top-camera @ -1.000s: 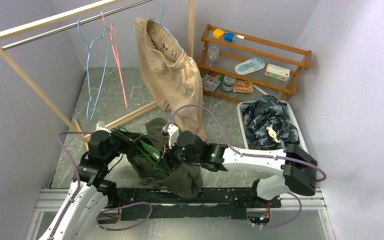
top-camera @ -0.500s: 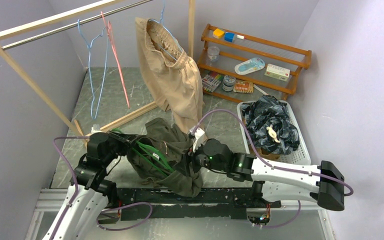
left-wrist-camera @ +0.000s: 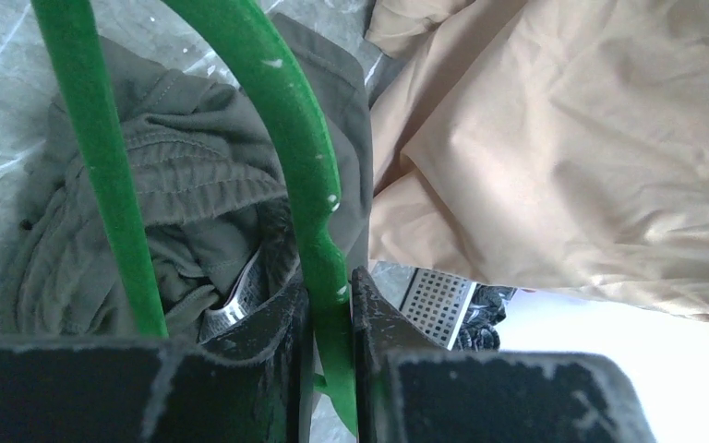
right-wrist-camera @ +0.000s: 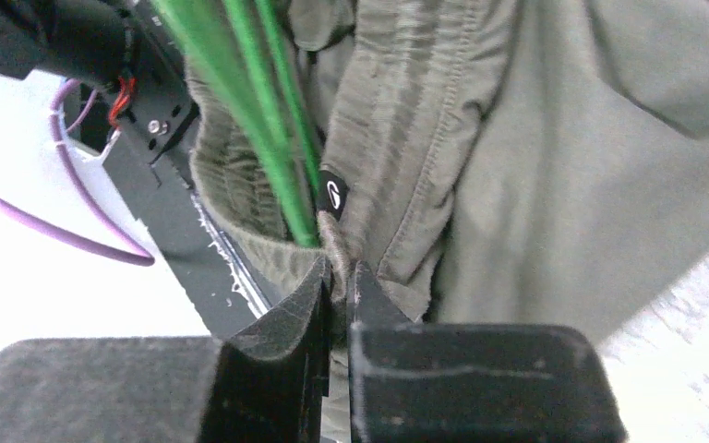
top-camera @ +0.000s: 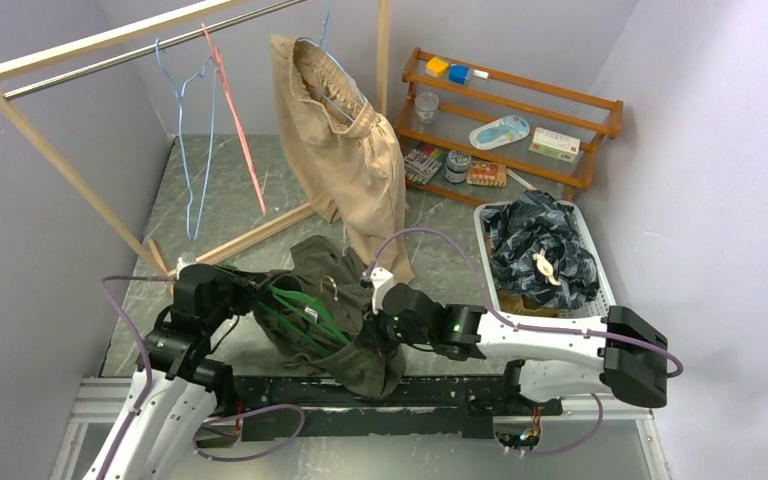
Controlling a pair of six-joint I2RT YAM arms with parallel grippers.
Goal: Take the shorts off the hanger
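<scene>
Left jaws pinch the smooth green hanger (left-wrist-camera: 318, 185) tight; right jaws are clamped on the ribbed elastic waistband of the olive shorts (top-camera: 365, 368). These lie crumpled at lower centre of the frame on the marbled table (top-camera: 280, 180), the hanger running diagonally through their waist toward lower right. At right, a white basket (top-camera: 481, 240) holds bunched navy shorts (top-camera: 540, 245). Tan shorts (top-camera: 345, 160) hang lengthwise, legs down, from a blue wire hanger (top-camera: 324, 35) at upper centre.

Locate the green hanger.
In the top view, the green hanger sits near-centre between the arms, threaded through the olive shorts; the left gripper clamps it, the right gripper pinches the waistband beside it.
</scene>
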